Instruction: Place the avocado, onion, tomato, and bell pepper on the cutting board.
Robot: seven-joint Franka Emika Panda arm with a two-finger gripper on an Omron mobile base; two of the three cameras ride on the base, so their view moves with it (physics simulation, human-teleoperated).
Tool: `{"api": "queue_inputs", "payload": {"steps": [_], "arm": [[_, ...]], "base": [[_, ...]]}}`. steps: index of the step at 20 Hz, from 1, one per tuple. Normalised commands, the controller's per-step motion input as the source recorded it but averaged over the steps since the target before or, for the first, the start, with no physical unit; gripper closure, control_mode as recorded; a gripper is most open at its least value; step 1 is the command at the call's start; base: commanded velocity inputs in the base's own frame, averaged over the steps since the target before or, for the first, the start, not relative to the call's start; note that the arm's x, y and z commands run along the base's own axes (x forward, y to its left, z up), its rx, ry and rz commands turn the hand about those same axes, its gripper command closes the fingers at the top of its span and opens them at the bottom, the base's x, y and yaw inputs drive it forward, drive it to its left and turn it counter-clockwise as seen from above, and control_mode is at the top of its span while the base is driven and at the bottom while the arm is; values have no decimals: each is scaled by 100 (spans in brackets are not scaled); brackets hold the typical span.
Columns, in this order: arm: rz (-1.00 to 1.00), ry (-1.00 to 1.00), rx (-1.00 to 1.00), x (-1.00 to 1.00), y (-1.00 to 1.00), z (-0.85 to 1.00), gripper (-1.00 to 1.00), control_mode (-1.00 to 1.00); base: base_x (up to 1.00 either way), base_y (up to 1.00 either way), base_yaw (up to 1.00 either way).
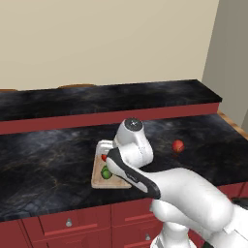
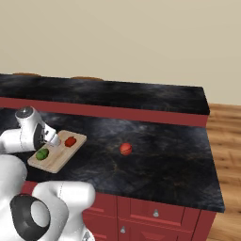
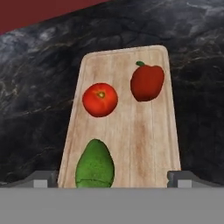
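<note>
The pale wooden cutting board [image 3: 142, 140] lies on the dark counter, also seen as the board [image 2: 57, 161] below the hand. On it rest the green avocado [image 3: 95, 165], the smooth orange-red tomato [image 3: 100, 99] and the deep red bell pepper [image 3: 147, 82], all apart from one another. My gripper [image 3: 113, 178] hovers over the board's near end, above the avocado, open with nothing between its fingertips. The onion [image 2: 125, 148] sits alone on the counter, well to the right of the board; it appears as the onion [image 1: 178, 146] in the left base view too.
A raised back counter ledge [image 2: 108, 94] with a red front runs behind the work surface. Dark marbled counter [image 2: 164, 160] stretches between the board and the onion. Red drawers [image 2: 155, 212] sit below the front edge.
</note>
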Motion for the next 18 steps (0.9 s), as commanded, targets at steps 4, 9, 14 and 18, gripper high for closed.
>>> {"api": "queue_inputs", "payload": {"steps": [4, 9, 14, 18], "arm": [[0, -12, 0, -41, -58, 47, -100, -100], [1, -4, 0, -13, -58, 20, -100, -100], [0, 0, 0, 0, -57, 14, -100, -100], [0, 0, 0, 3, -57, 14, -100, -100]], "base": [[0, 0, 0], [0, 0, 0], [0, 0, 0], [0, 0, 0]]}}
